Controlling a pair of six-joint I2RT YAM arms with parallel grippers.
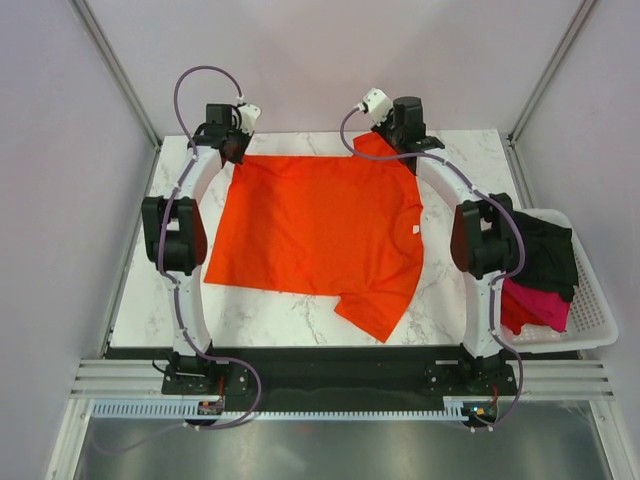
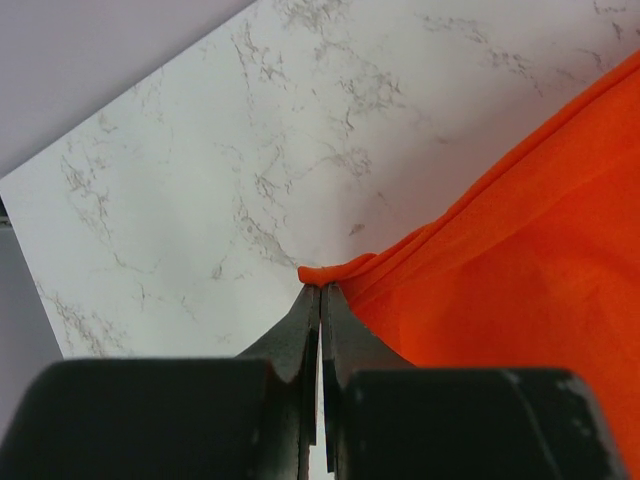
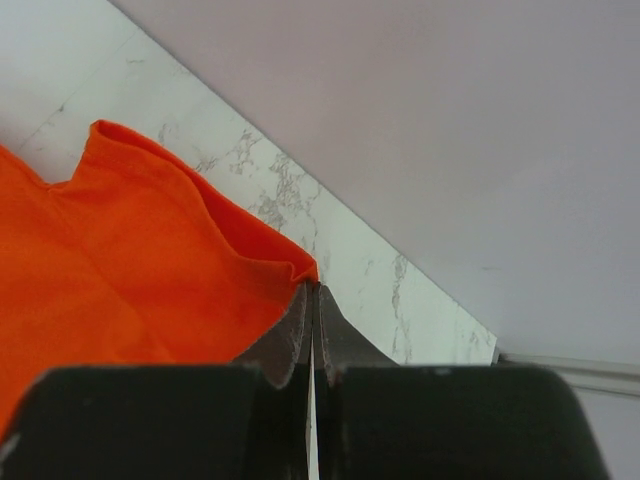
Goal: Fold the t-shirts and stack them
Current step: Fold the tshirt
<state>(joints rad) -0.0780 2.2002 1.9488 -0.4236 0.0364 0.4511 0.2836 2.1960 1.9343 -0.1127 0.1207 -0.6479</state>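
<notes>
The bright orange-red t-shirt (image 1: 315, 230) lies spread on the marble table, its white neck label (image 1: 414, 229) toward the right. My left gripper (image 1: 234, 148) is shut on the shirt's far left corner (image 2: 325, 270). My right gripper (image 1: 405, 143) is shut on the far right sleeve's corner (image 3: 300, 268). Both hold the cloth at the table's far edge. A black t-shirt (image 1: 545, 250) and a pink t-shirt (image 1: 535, 305) lie bunched in the basket at the right.
The white mesh basket (image 1: 592, 322) stands at the table's right edge. Pale walls enclose the table on three sides. The marble top (image 1: 280, 315) shows at the near side and at the far corners.
</notes>
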